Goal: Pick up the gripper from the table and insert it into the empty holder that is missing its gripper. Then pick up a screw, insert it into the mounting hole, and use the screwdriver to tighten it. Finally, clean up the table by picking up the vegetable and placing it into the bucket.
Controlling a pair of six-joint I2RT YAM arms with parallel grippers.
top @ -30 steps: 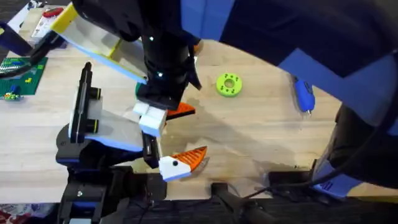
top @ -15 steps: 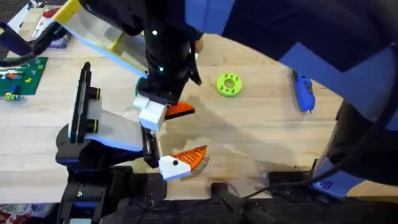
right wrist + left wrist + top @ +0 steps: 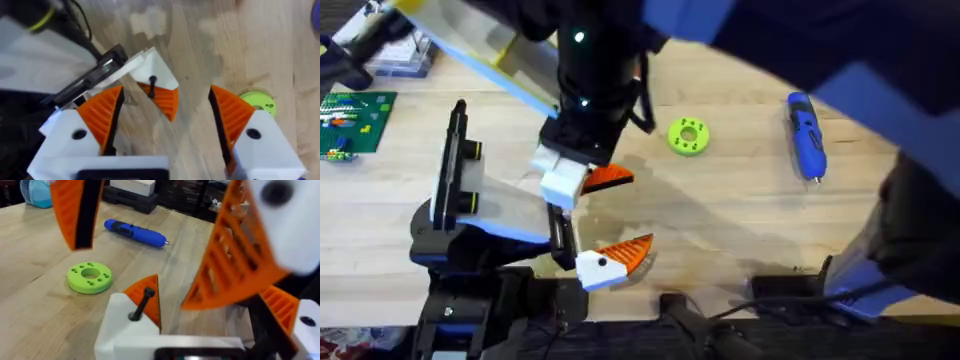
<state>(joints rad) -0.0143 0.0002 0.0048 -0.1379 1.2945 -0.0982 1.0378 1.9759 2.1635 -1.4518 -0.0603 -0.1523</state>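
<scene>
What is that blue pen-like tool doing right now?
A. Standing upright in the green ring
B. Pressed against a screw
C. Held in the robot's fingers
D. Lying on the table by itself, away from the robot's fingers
D: the screwdriver lies flat on the wooden table, beyond the green ring, with nothing touching it.

You are looking at a pale wood table (image 3: 740,215) that is carrying the screwdriver (image 3: 806,136) at the far right, a green ring (image 3: 688,136) near the middle, the holder (image 3: 470,200) at the left, and a green board (image 3: 350,120) at the far left.
</scene>
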